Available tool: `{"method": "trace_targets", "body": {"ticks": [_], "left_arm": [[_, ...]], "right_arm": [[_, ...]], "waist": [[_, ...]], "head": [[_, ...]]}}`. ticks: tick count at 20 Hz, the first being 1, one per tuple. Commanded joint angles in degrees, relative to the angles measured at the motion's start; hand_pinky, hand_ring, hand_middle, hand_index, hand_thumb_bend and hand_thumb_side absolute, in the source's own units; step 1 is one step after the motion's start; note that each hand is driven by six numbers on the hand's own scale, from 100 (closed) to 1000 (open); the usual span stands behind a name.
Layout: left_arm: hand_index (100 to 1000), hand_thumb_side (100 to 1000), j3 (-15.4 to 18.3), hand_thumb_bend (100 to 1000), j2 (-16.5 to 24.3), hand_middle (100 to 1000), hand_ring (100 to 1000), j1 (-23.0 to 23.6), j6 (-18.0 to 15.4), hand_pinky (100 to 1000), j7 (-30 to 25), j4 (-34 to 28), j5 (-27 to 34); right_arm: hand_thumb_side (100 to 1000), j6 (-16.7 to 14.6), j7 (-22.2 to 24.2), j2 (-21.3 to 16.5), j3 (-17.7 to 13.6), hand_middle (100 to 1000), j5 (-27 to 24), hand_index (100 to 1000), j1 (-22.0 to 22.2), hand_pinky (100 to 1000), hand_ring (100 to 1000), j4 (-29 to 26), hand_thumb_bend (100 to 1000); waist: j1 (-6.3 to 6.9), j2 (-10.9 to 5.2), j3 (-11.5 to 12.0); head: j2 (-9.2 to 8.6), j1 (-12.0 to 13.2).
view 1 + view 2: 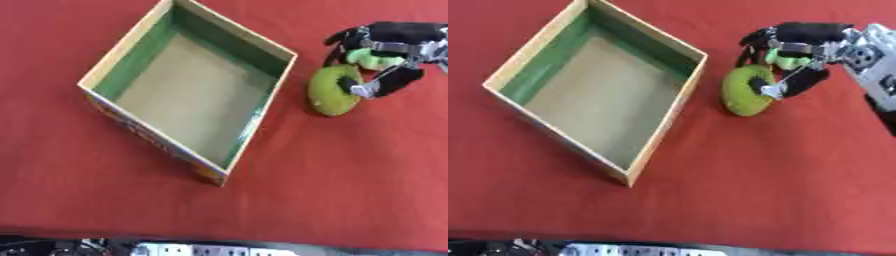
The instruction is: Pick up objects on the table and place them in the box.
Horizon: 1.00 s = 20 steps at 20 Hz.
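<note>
While the box (188, 90) sits empty, the green object (332, 91) is still outside it, on the red table (350, 175) just beside the box's right wall.

Left eye view: the right hand (385, 55) curls its fingers around the object; nothing is placed yet. Right eye view: same grip, left hand absent, and no writing on the box can be read.

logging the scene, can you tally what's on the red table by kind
Box: 1, open, nothing visible inside
Green objects: 2, a rounded olive-green object and a smaller bright green object, both at the right hand
Total: 3
</note>
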Motion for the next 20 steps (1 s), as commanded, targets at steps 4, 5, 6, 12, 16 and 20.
{"method": "trace_targets", "body": {"ticks": [4,5,6,12,16,20], "left_arm": [[895,716,0.03,159,0.93,712,793,-0.38,0.13,845,-0.12,-1.13,0.25],[895,715,0.07,159,0.95,712,793,-0.36,0.13,845,-0.08,-1.13,0.24],[895,715,0.09,159,0.96,712,793,-0.34,0.12,845,-0.04,-1.13,0.24],[895,715,0.1,156,1.07,712,793,-0.19,0.19,845,0.04,-1.13,0.21],[895,717,0.12,155,1.11,712,792,-0.07,0.23,846,0.11,-1.13,0.21],[895,714,0.05,158,1.17,712,792,-0.07,0.25,846,0.05,-1.13,0.21]], "right_arm": [[236,1.56,1.06,-4.03,-2.16,469,-5.85,774,-0.08,874,949,-6.67,100],[235,1.76,1.12,-4.28,-2.65,468,-6.61,774,0.04,873,948,-7.79,100],[230,2.02,1.13,-4.57,-3.13,464,-7.46,772,0.12,872,945,-8.82,100],[215,4.02,0.71,-6.13,-5.7,413,-12.72,730,0.12,860,915,-13.51,100],[205,5.03,-0.15,-6.56,-6.83,385,-15.03,709,-0.43,853,903,-16.0,100],[235,5.88,0.16,-6.81,-7.31,463,-14.48,764,-1.93,861,932,-17.37,100]], "waist": [[-0.04,-1.08,-0.35],[-0.04,-1.12,-0.39],[-0.05,-1.16,-0.43],[-0.08,-1.41,-0.68],[-0.1,-1.5,-0.78],[-0.16,-1.65,-0.83]], "head": [[0.33,0.03],[0.33,0.02],[0.33,0.02],[0.33,0.03],[0.33,-0.05],[0.33,-0.34]]}}
